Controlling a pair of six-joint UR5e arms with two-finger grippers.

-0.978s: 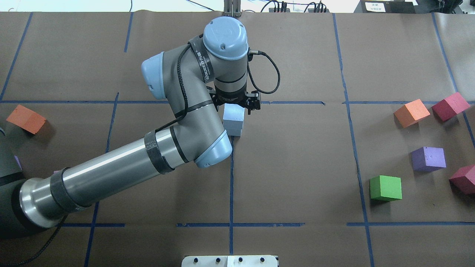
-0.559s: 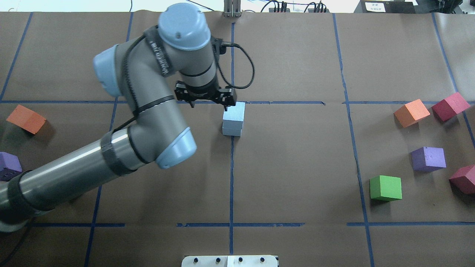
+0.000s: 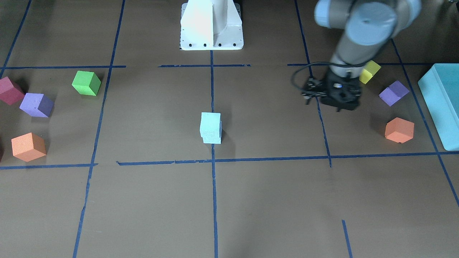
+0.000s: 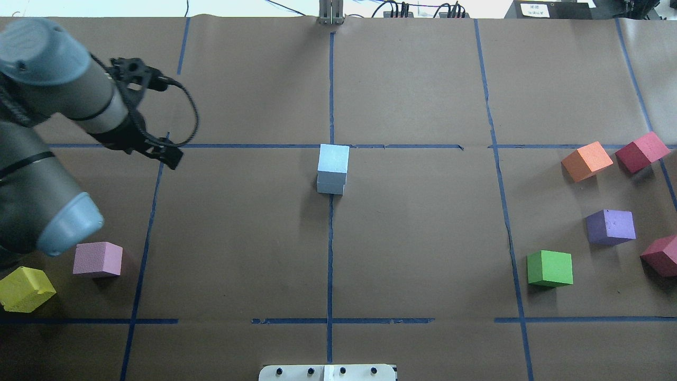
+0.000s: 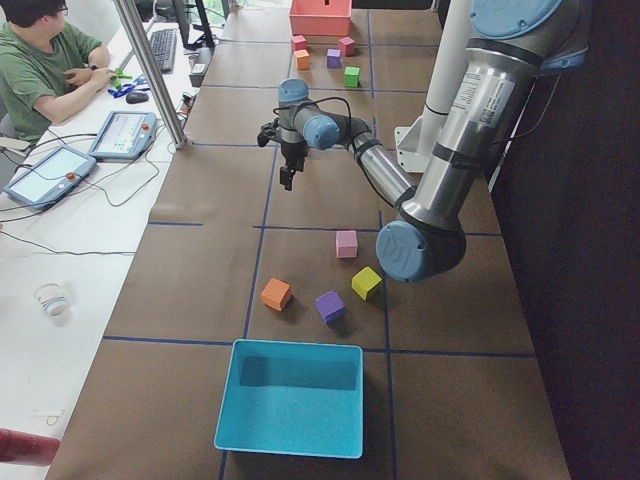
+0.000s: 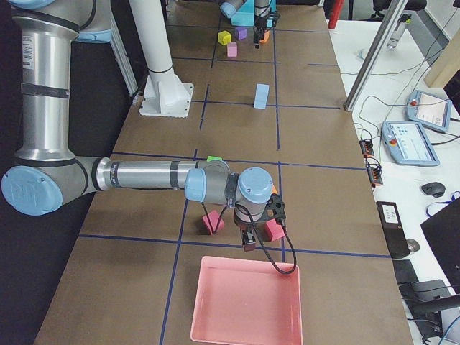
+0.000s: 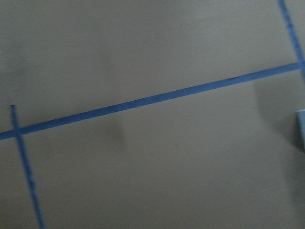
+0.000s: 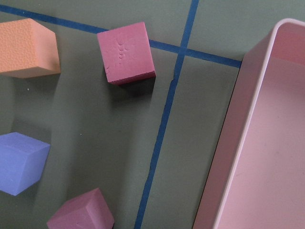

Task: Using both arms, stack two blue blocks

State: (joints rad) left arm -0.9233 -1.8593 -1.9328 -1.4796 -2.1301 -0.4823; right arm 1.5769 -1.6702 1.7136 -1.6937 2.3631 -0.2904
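The two blue blocks stand stacked at the table's centre, the top one (image 4: pixel 334 157) squarely on the lower one (image 4: pixel 330 187). The stack also shows in the front view (image 3: pixel 210 124) and the right side view (image 6: pixel 261 95). My left gripper (image 4: pixel 170 157) hangs over bare table far to the stack's left, but to its right in the front view (image 3: pixel 344 106); it looks open and empty. My right gripper (image 6: pixel 249 243) shows only in the right side view, low over the table near a pink tray; I cannot tell whether it is open or shut.
Orange (image 4: pixel 587 161), maroon (image 4: pixel 641 151), purple (image 4: pixel 610 226) and green (image 4: pixel 550 268) cubes lie at the right. Pink (image 4: pixel 98 259) and yellow (image 4: pixel 24 289) cubes lie at the left. A teal box (image 3: pixel 441 100) stands beyond them. The pink tray (image 8: pixel 228 143) is beside my right wrist.
My left arm has lifted off the stacked blocks and swung far to the left. The stack has stayed in place.
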